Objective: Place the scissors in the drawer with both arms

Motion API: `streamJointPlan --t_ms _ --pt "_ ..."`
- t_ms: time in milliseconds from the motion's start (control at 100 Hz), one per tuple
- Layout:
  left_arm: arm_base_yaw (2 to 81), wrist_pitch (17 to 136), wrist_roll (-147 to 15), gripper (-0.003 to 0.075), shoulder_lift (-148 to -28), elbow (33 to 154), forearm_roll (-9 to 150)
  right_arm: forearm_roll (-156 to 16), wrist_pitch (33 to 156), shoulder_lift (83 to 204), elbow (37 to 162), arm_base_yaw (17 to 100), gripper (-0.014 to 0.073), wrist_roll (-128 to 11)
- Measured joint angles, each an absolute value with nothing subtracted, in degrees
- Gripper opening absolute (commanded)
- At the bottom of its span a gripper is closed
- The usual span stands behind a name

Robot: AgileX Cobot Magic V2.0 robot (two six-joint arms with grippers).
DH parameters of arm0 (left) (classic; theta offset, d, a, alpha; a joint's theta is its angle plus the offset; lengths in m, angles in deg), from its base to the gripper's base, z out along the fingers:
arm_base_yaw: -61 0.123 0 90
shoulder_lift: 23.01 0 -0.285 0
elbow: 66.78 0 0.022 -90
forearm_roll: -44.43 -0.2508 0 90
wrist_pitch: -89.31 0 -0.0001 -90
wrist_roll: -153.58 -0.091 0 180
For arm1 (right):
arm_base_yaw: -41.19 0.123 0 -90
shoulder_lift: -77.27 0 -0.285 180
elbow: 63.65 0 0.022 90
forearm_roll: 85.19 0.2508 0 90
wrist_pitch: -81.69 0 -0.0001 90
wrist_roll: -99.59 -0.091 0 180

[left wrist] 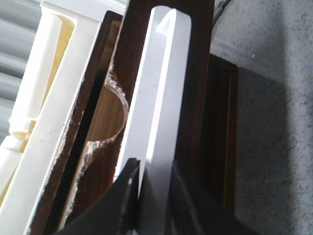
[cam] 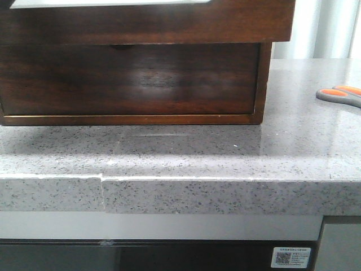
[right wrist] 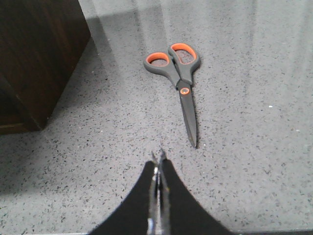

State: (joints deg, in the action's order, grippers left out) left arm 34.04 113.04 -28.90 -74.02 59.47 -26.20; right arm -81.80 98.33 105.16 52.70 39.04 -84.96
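Observation:
The scissors (cam: 340,95), grey with orange-lined loops, lie flat on the stone counter at the far right. In the right wrist view they (right wrist: 182,81) lie just ahead of my right gripper (right wrist: 159,154), blades pointing toward it. That gripper is shut, empty and low over the counter. The drawer (cam: 146,22) is pulled out at the top of the dark wooden box (cam: 130,79). In the left wrist view my left gripper (left wrist: 154,165) closes on the drawer's front edge, where the white inside strip (left wrist: 161,88) meets the dark front (left wrist: 199,98). Only the left gripper's tip shows in the front view, in the top left corner.
The box also fills the upper left corner of the right wrist view (right wrist: 34,54). Behind the drawer stand a taller wooden front with a half-round notch (left wrist: 105,112) and a white rack (left wrist: 44,98). The counter's front edge (cam: 180,189) runs across, with a cabinet below.

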Motion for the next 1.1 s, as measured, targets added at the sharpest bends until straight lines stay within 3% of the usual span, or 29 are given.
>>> streamJointPlan --t_ms 120,430,720,940,1100 --pt "34.04 115.15 -25.27 0.0291 -73.91 59.23 -25.08 -81.8 98.33 105.16 52.7 39.04 -0.0071 -84.96" --pt "34.04 120.34 -22.89 0.0295 -73.18 59.23 -25.46 -81.8 99.64 105.56 53.52 39.04 -0.0055 -84.96" --pt "34.04 130.06 -18.9 0.0295 -66.54 59.23 -20.33 -85.92 100.5 117.44 62.92 39.04 0.0332 -84.96" --pt "34.04 130.24 -18.18 0.0295 -63.33 59.23 -19.7 -89.6 102.84 134.75 75.8 39.04 0.0347 -84.96" --pt "34.04 130.13 -17.96 0.0295 -63.1 59.23 -19.7 -89.78 111.38 150.62 88.17 39.04 0.0347 -84.96"
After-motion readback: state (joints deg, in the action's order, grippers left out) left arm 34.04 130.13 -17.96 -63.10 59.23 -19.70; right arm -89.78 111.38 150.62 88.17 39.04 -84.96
